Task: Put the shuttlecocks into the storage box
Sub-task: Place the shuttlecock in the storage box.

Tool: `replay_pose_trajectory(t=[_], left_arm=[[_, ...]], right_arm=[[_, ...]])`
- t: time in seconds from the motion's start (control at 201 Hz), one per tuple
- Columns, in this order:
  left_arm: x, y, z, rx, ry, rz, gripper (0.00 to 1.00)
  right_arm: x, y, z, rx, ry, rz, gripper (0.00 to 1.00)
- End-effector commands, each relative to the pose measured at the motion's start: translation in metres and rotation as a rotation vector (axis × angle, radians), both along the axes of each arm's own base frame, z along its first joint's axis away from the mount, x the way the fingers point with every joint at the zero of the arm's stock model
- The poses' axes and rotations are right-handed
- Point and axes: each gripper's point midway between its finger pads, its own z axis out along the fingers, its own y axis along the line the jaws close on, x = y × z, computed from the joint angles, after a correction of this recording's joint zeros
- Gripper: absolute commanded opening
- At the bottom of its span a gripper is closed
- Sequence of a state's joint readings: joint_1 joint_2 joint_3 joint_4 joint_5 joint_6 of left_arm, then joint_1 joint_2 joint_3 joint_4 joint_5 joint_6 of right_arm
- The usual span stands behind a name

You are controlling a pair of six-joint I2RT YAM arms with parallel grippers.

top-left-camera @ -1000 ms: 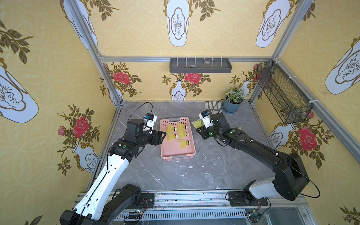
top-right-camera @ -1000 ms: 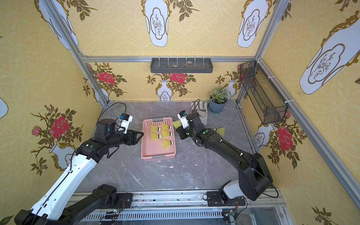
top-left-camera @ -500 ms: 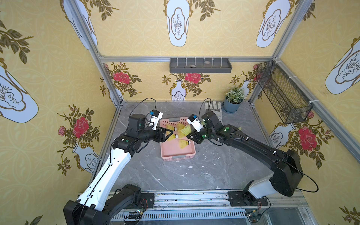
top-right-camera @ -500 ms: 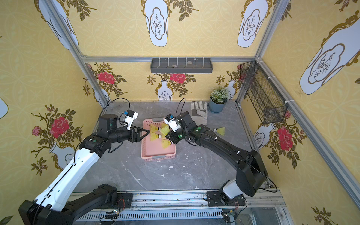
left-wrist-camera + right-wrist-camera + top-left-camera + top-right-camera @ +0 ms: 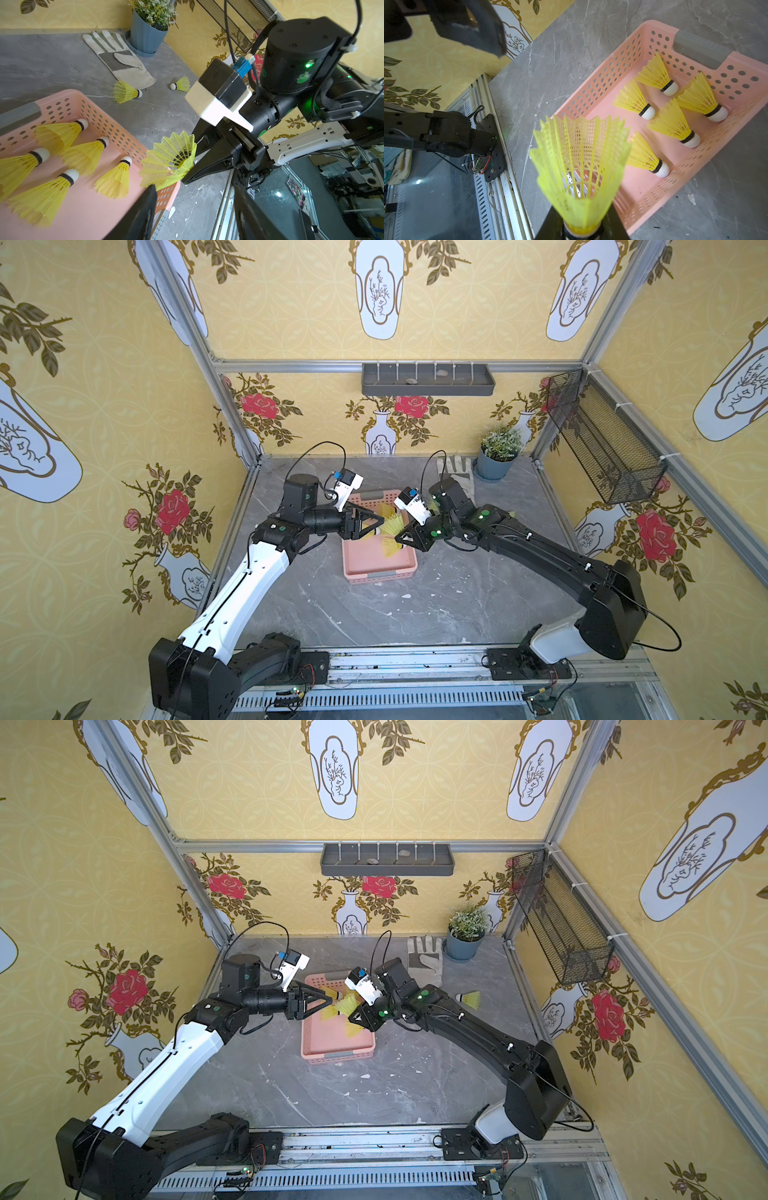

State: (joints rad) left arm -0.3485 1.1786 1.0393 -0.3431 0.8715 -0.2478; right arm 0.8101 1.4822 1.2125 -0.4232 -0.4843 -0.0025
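- Grey marble tabletop [image 5: 374, 614] fills the lower middle of both top views.
- On it, at frame centre, sits the pink storage box [image 5: 353, 568] with five shuttlecocks [image 5: 675, 124] lying on its floor.
- Over the box's right-hand side, the right gripper [image 5: 401, 537] is clenched on the cork of the held shuttlecock [image 5: 170, 162]. Its long axis runs frame-left, skirt flared toward the left gripper [image 5: 376, 522], whose jaws stand apart and empty.
- The box floor lies below and left of the held one, so letting go there looks sufficient.
- Farther back, right of centre, two loose shuttlecocks [image 5: 125, 94] lie by a glove [image 5: 118, 56], nearer the right arm.
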Motion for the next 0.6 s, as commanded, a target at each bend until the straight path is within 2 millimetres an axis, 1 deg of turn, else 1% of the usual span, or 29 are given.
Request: replay_pose_trajectory(t=[0.0,0.134,0.209,0.383,0.593], left_arm=[[0.0,-0.007,0.004,-0.011,-0.045,-0.04,0.59],[0.002,-0.011,-0.001,0.005,-0.043,-0.048,0.57],[0.003,-0.014,-0.004,0.02,-0.047,-0.05,0.55],[0.006,-0.02,-0.012,0.063,-0.044,-0.054,0.53],[0.008,-0.023,-0.02,0.094,-0.042,-0.057,0.46]], right_arm=[[-0.006,0.003,0.009,0.03,-0.006,0.034,0.21],[-0.009,0.003,0.012,0.039,-0.004,0.043,0.21],[-0.01,0.004,0.013,0.041,-0.002,0.048,0.21],[-0.012,0.004,0.014,0.045,-0.004,0.052,0.21],[-0.012,0.003,0.016,0.046,-0.008,0.049,0.21]])
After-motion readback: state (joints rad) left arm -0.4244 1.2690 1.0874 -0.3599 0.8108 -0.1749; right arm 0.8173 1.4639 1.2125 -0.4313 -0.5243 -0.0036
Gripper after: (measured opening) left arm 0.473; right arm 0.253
